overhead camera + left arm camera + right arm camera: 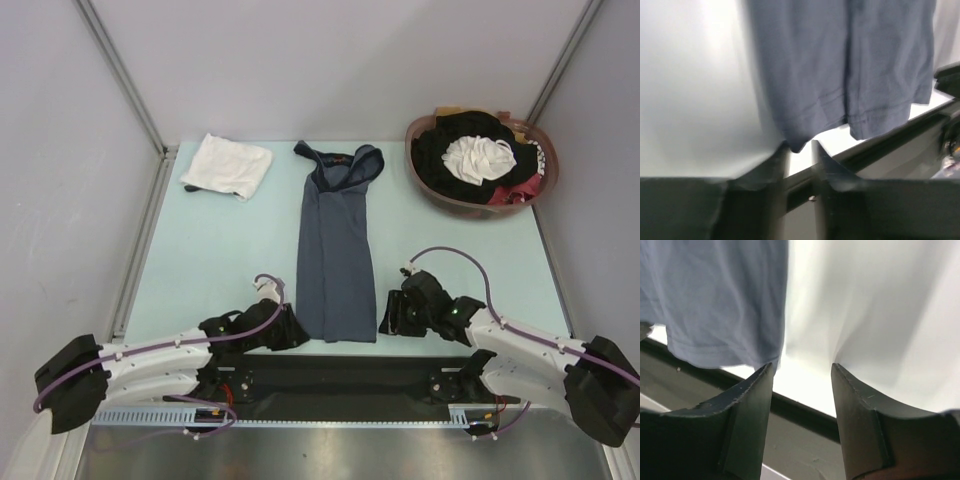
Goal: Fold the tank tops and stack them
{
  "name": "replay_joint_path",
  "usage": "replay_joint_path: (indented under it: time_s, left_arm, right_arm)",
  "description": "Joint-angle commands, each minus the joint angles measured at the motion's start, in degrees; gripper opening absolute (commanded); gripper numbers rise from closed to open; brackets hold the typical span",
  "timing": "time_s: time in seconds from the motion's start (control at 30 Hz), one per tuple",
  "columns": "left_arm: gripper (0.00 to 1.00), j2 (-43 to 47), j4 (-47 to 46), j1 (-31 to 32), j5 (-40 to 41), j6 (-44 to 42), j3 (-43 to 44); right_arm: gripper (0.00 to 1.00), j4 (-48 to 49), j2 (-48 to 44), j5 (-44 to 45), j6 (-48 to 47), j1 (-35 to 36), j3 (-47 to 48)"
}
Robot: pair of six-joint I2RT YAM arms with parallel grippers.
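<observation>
Open room on the pale green tabletop [215,250] left of centre, and another lane right of centre! The long slate grey-blue cloth tank top [336,250] splits the middle lengthwise. Far left, the folded white cloth top [228,165] lies in the way. At the far right corner, the brown oval plastic basket [447,203], heaped with clothes, blocks passage. Grey side walls [60,200] hem both flanks.

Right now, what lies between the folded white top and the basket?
The grey-blue tank top, stretched lengthwise, apart from the white top and the basket; seen in the top external view.
</observation>
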State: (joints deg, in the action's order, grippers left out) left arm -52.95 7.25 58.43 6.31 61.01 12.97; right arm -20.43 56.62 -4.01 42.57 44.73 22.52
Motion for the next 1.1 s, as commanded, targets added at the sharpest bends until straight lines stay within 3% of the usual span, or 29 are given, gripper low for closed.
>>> replay_joint_path:
  time_s: [0.0, 0.1, 0.33, 0.5, 0.73, 0.83, 0.87, 0.93, 1.07]
  left_arm:
    - [0.55, -0.2, 3.4, 0.4, 0.8, -0.5, -0.3]
    - [0.7, -0.2, 5.0, 0.4, 1.7, -0.4, 0.2]
    - [0.82, 8.7, 9.2, 0.0, 4.1, 0.3, -0.8]
    - [0.67, 7.5, 4.0, -4.3, -1.3, -1.6, -3.1]
    - [0.5, 2.8, 0.0, -5.3, -1.8, -2.3, -3.7]
    - [0.27, 1.5, 0.0, -6.6, -2.4, -3.2, -3.0]
    - [0.14, 1.2, 0.3, -6.6, -2.4, -3.5, -2.3]
    - [0.0, 1.1, 1.6, -6.6, -2.3, -4.0, -1.6]
    - [0.0, 3.6, 6.0, -6.6, -1.4, -4.6, 0.6]
  right_arm:
    - [0.53, 4.3, 3.0, -3.5, -0.6, -1.0, 1.0]
    - [0.52, 7.7, 4.5, -5.3, 0.5, -0.6, 0.8]
    - [0.51, 12.8, 4.6, -8.8, 3.5, -0.7, -1.8]
    - [0.5, 15.6, 6.0, -8.9, 5.3, 0.1, -3.0]
    - [0.27, 17.3, 8.9, -8.9, 6.3, 1.2, -3.5]
    - [0.09, 17.1, 8.6, -9.4, 6.4, 1.7, -3.2]
    - [0.0, 16.9, 7.9, -9.8, 6.4, 1.7, -3.1]
    - [0.0, 15.1, 7.1, -9.5, 6.4, 1.8, -2.0]
    - [0.0, 10.2, 5.0, -9.3, 5.3, 1.8, 0.9]
